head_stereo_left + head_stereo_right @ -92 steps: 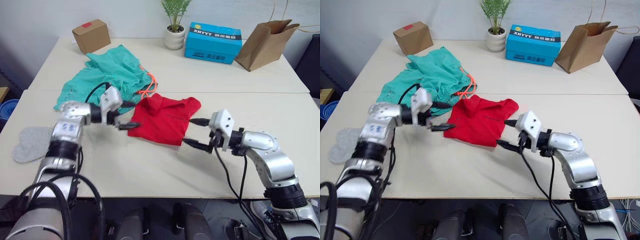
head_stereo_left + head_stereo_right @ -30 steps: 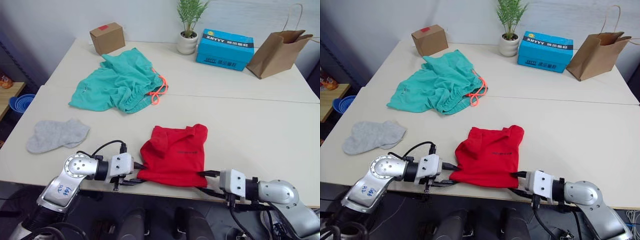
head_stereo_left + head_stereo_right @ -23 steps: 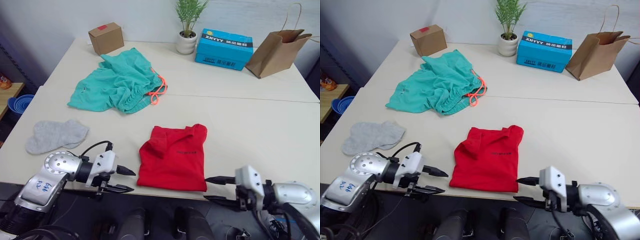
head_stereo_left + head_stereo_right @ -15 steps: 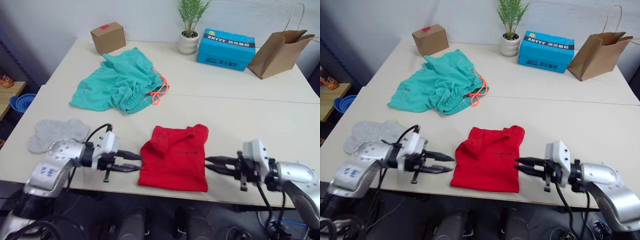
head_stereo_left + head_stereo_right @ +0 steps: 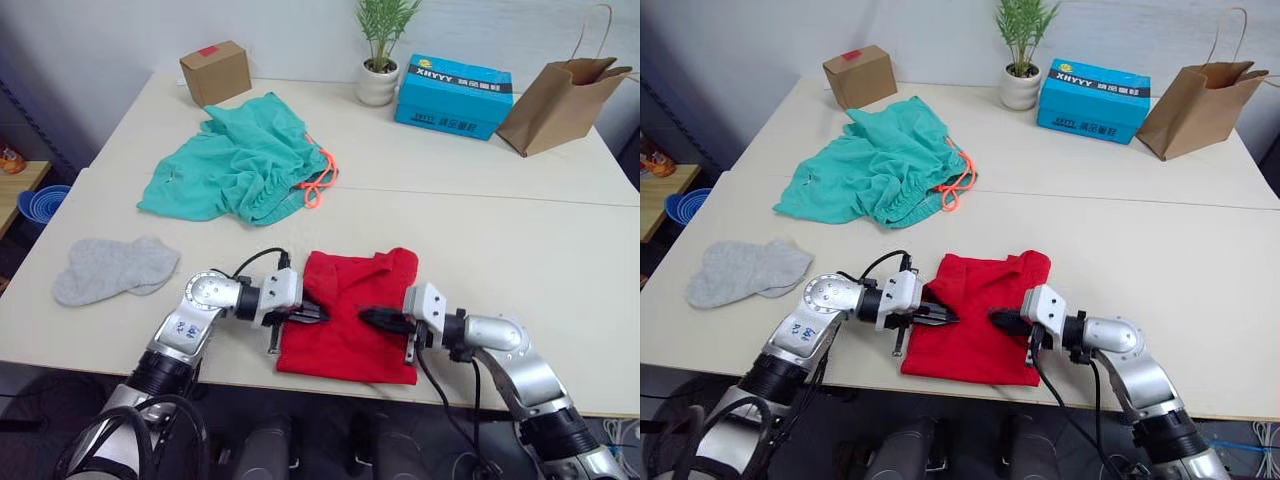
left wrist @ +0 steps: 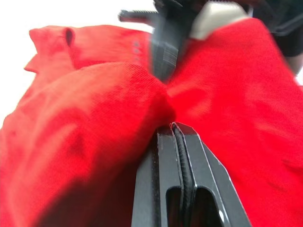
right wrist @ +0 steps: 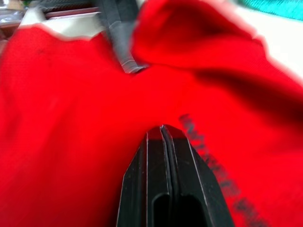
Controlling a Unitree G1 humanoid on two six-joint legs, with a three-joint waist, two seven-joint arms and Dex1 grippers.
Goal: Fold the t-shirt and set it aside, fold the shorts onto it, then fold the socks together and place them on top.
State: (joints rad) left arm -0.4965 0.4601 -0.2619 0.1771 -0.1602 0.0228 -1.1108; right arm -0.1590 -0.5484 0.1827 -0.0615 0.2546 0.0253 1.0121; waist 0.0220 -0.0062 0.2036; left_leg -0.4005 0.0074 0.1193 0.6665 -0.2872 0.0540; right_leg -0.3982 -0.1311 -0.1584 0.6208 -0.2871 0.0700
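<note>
The red t-shirt (image 5: pixel 348 350) lies folded into a rough rectangle near the table's front edge. My left gripper (image 5: pixel 320 314) comes in from its left side and my right gripper (image 5: pixel 366 318) from its right, both shut, their tips resting on the shirt's middle and nearly meeting. In the left wrist view the shut fingers (image 6: pixel 173 142) press against a bulge of red cloth, with nothing between them. The right wrist view has the shut fingers (image 7: pixel 162 142) lying on flat red fabric. The teal shorts (image 5: pixel 240 160) lie crumpled at the back left. The grey socks (image 5: pixel 110 270) sit at the left.
A cardboard box (image 5: pixel 215 72), a potted plant (image 5: pixel 380 60), a blue box (image 5: pixel 458 82) and a brown paper bag (image 5: pixel 560 90) line the table's far edge. The shorts' orange drawstring (image 5: pixel 318 185) trails toward the shirt. Bare tabletop (image 5: pixel 520 250) lies to the right.
Both grippers have closed from open and swung inward from the shirt's two sides onto its middle. The t-shirt has moved toward the table's front edge.
</note>
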